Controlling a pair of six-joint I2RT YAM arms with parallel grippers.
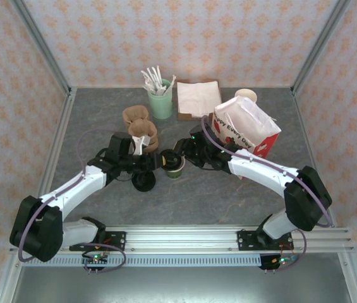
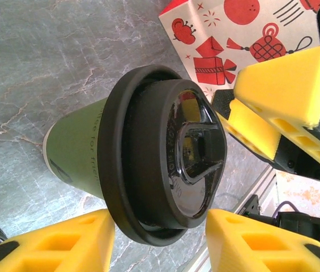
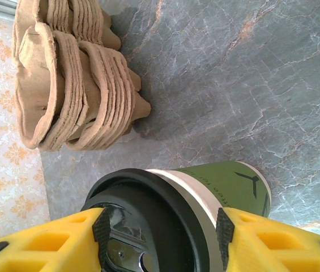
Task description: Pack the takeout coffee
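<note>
Glossy black plastic lid [image 2: 171,153] askew over a matt paper cup [image 2: 80,156]; smooth stone-look table [image 2: 46,56].

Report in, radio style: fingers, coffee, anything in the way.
Right fingers clamped on takeout coffee at lid. Left fingers straddle lid, grip unclear. Upright on table, lid askew. Nothing in the way.

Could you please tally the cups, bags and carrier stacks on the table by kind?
Dark olive-green paper cup with black plastic lid: 1
Mint-green cup of white stirrers: 1
Red-and-white printed paper bag: 1
Cream-rimmed open cup behind the bag: 1
Brown moulded-pulp carrier stack: 1
Total: 5
</note>
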